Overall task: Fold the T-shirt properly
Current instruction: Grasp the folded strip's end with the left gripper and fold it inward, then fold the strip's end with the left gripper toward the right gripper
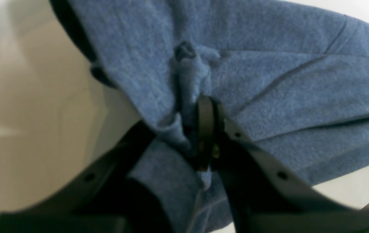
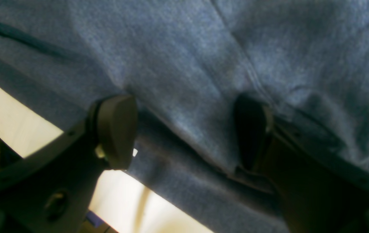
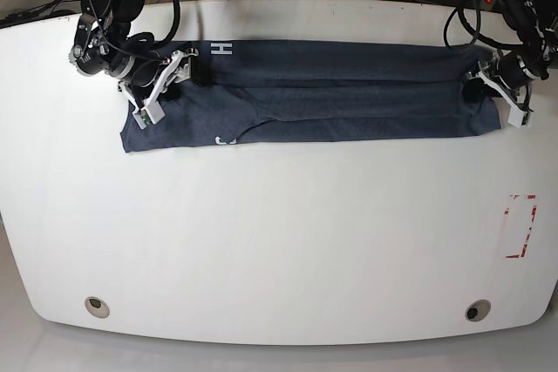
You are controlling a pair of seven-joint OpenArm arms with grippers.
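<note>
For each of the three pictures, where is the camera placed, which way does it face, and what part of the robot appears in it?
Left wrist: on the left arm, looking along its fingers, which pinch a bunched fold of the T-shirt.
Right wrist: on the right arm, looking past its spread fingers at the T-shirt.
Base: overhead, facing down at the table; both arms show, left gripper and right gripper at the T-shirt ends.
Shared: all three show the T-shirt.

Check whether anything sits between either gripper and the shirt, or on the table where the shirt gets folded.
Nothing visible does. The left gripper is pinched on the shirt at one end; the right gripper stands open with fabric between its fingers at the other. The table beside the shirt shows only a red-marked patch, well away.
</note>
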